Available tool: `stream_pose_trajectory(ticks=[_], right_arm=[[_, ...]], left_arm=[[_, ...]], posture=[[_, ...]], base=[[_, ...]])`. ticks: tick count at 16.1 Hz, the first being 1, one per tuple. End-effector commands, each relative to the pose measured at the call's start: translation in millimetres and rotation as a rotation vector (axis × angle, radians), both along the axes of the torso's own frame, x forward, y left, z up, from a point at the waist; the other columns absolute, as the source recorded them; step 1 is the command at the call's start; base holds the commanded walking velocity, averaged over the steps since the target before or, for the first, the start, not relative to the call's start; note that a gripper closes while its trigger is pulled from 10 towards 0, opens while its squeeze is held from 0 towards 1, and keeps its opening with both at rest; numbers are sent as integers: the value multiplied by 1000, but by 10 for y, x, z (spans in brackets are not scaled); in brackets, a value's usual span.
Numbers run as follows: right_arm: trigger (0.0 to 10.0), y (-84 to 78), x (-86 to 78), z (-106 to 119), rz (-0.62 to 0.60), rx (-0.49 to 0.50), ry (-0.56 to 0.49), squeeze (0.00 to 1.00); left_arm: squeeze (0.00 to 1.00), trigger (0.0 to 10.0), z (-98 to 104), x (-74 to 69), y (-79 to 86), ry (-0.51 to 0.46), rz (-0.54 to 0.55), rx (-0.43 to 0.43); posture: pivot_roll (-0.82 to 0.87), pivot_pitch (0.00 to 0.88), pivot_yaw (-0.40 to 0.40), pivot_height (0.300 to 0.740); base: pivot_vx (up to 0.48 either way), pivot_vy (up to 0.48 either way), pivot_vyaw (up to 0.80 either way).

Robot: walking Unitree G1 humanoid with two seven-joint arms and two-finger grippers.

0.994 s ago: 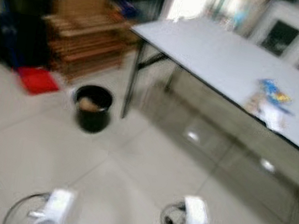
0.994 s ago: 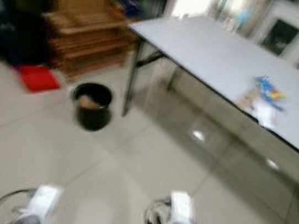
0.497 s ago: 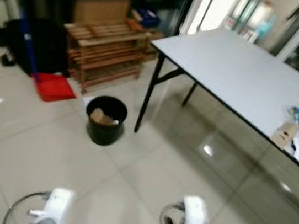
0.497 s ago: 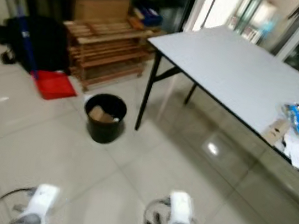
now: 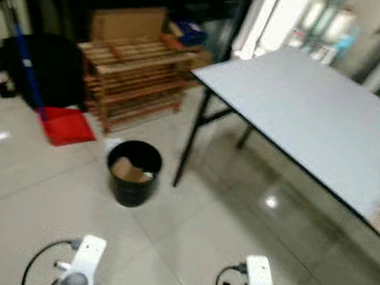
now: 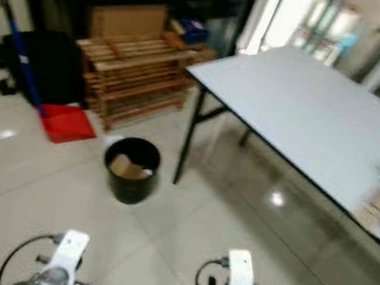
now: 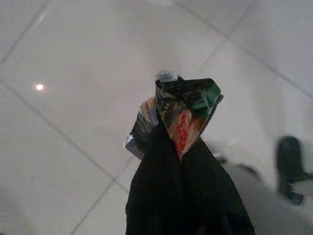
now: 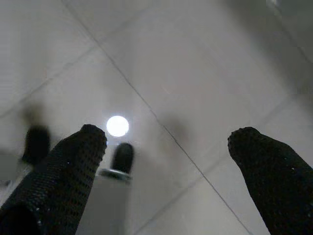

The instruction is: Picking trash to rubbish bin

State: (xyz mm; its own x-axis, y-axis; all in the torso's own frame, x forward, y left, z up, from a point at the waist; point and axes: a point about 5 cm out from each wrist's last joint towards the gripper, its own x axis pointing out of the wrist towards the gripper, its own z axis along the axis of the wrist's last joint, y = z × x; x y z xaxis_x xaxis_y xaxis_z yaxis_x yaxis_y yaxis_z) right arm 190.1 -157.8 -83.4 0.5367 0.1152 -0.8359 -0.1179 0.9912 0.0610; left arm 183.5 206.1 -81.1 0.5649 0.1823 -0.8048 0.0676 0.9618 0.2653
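With your left end effector pinching the crumpled wrapper high over the floor and the right end effector hanging wide and empty, you are best walking up until that hand is hovering squarely above the black bin (cardboard already inside) beside the counter leg before opening.

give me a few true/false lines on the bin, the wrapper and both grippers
1. The left gripper is shut on a crumpled wrapper. True.
2. The right gripper holds a piece of trash. False: its fingers are apart with only floor between them.
3. The black bin stands on the table. False: it stands on the floor near the table leg.
4. Something brown already lies in the bin. True.
5. A red dustpan lies on the floor by the wooden rack. True.
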Motion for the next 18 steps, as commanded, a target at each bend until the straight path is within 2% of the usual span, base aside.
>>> stream_pose_trajectory(ticks=[1, 4, 7, 8, 18], right_arm=[[10000, -68, 5, 6, -11, -11, -1, 0], [10000, -71, 5, 6, 8, -22, 1, 0], [10000, -56, 4, 5, 25, -29, -2, 0], [10000, -54, 13, 9, -5, -16, -5, 0], [10000, -59, 12, 9, -2, -16, -3, 0]], left_arm=[[0, 10000, -11, -9, -33, 7, -6, -6], [0, 10000, -11, -8, -36, 7, -6, -6], [0, 10000, -11, -8, -35, 8, -6, -6], [0, 10000, -11, -9, -32, 7, -5, -6], [0, 10000, -12, -9, -36, 6, -4, -6]], posture=[[-22, 45, -128, 740], [-21, 42, -128, 740], [-20, 43, -130, 740], [-19, 43, -131, 740], [-18, 43, -131, 740]], base=[[480, 0, 0], [477, 0, 0], [475, 0, 688], [480, 0, 0], [474, 0, 0]])
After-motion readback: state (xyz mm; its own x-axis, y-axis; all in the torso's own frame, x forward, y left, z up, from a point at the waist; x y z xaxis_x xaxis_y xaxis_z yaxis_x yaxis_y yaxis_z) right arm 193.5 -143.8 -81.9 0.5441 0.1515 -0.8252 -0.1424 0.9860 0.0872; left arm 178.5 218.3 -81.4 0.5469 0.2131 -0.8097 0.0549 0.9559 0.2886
